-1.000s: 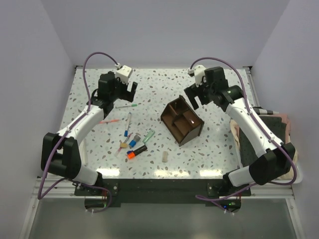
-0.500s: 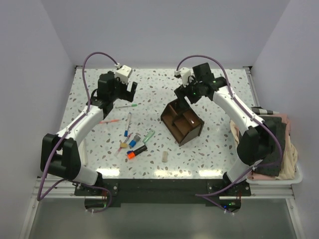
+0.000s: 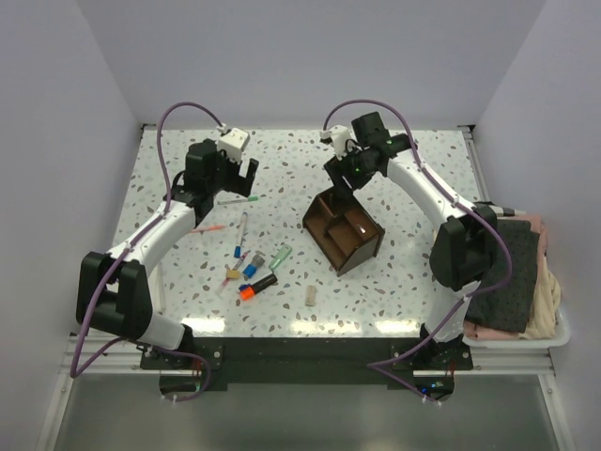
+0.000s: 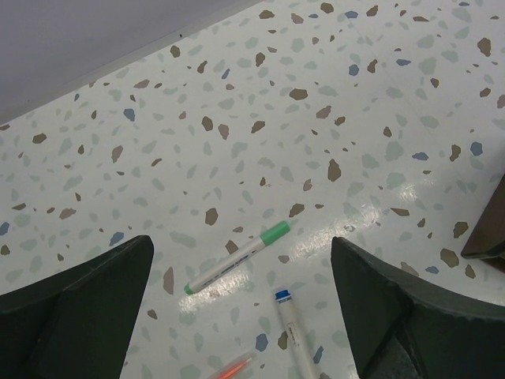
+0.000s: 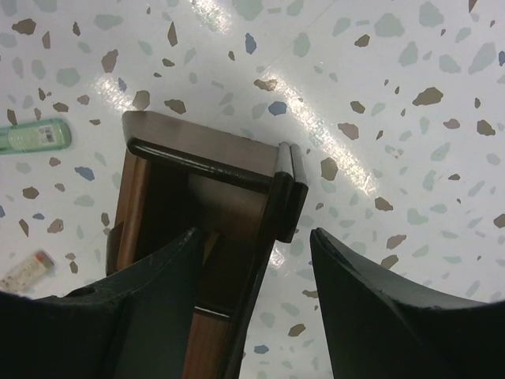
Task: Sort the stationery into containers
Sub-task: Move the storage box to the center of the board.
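Right of centre on the desk [image 3: 413,282]: dark wooden organizer [image 3: 343,228], turned cornerwise, open top up, long axis running far-left to near-right. Seen from the right wrist, its far corner wall [image 5: 197,150] straight below.

Left of it, loose on the desk:
- green-capped pen [image 3: 239,200], lying nearly left-right, cap at the right end
- blue-capped pen [image 3: 241,228], long axis roughly near-far
- green marker [image 3: 280,256], slanting near-left to far-right
- orange-and-black marker [image 3: 256,286], same slant, orange end nearest
- tan block [image 3: 311,296], apart, near the front edge

Left fingers [image 4: 87,292] spread wide and empty, hovering above the green-capped pen [image 4: 237,258] and the tip of the blue-capped pen [image 4: 292,324].

Right fingers [image 5: 371,300] apart, straddling the organizer's far corner, one over the inside, one outside; no clamp on the wall visible.

Since a second ago: right arm swung leftward onto that corner, fingers narrowed somewhat, cloth pile [image 3: 512,282] at the right edge more exposed. Left arm, organizer and stationery unmoved.
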Tool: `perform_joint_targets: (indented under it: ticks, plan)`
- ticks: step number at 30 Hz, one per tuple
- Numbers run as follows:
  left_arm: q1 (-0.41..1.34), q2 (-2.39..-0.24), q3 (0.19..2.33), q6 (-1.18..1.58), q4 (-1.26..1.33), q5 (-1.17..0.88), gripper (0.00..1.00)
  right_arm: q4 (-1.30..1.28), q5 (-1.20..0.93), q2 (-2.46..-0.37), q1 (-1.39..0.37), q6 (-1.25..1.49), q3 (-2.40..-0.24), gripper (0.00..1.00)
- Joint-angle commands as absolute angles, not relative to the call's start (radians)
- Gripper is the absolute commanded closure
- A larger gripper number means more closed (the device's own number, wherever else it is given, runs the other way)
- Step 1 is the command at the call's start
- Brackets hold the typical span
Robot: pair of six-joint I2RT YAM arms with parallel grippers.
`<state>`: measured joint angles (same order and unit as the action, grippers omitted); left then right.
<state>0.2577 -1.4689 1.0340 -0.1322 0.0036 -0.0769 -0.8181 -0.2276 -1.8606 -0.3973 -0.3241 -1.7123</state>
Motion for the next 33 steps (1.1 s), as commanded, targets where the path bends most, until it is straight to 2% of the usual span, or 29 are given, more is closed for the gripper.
perform_joint_targets:
  ticks: [1,18,26,30,31,33]
  plan:
    - [0.258,-1.447,1.038,-0.143,0.035,-0.063,0.00,-0.864,-0.230,-1.868,-0.397,-0.341,-1.769,0.40]
    - [0.258,-1.474,1.057,-0.140,0.022,-0.074,0.00,-0.861,-0.213,-1.851,-0.400,-0.347,-1.746,0.39]
    - [0.258,-1.473,1.049,-0.143,0.025,-0.066,0.00,-0.870,-0.172,-1.888,-0.410,-0.371,-1.767,0.55]
    - [0.258,-1.476,1.049,-0.140,0.026,-0.064,0.00,-0.914,-0.155,-1.931,-0.422,-0.425,-1.817,0.68]
    - [0.258,-1.477,1.049,-0.141,0.026,-0.066,0.00,-0.931,-0.153,-1.945,-0.420,-0.436,-1.836,0.76]
    - [0.258,-1.479,1.048,-0.141,0.026,-0.063,0.00,-0.984,-0.158,-2.003,-0.420,-0.477,-1.905,0.81]
